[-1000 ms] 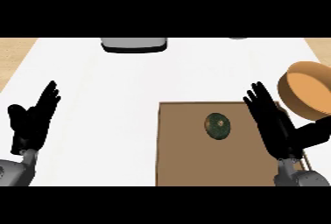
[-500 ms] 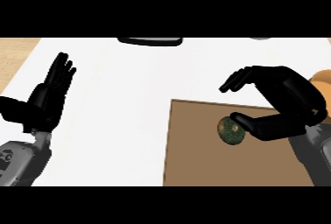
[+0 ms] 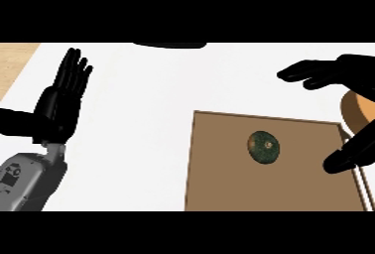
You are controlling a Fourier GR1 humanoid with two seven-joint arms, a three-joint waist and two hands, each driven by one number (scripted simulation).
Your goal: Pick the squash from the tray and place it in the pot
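A small dark green squash point(image 3: 264, 147) lies on the brown tray point(image 3: 219, 168), near its middle. My right hand point(image 3: 350, 74) hovers at the right edge, fingers spread and open, with the thumb point(image 3: 350, 155) lower down to the right of the squash; nothing is between them. The hand is apart from the squash. An orange-brown pot point(image 3: 354, 110) shows only as a sliver at the right edge, mostly hidden behind the right hand. My left hand point(image 3: 57, 104) rests open at the left, fingers up.
White counter top point(image 3: 161, 99) spreads left of and behind the tray. A dark object point(image 3: 170, 45) shows at the far edge. A wooden strip point(image 3: 16, 59) runs along the counter's left side.
The view has barely shifted, so the tray and squash sit about where they were. My right hand has moved up and to the right, off the squash, and has spread wider.
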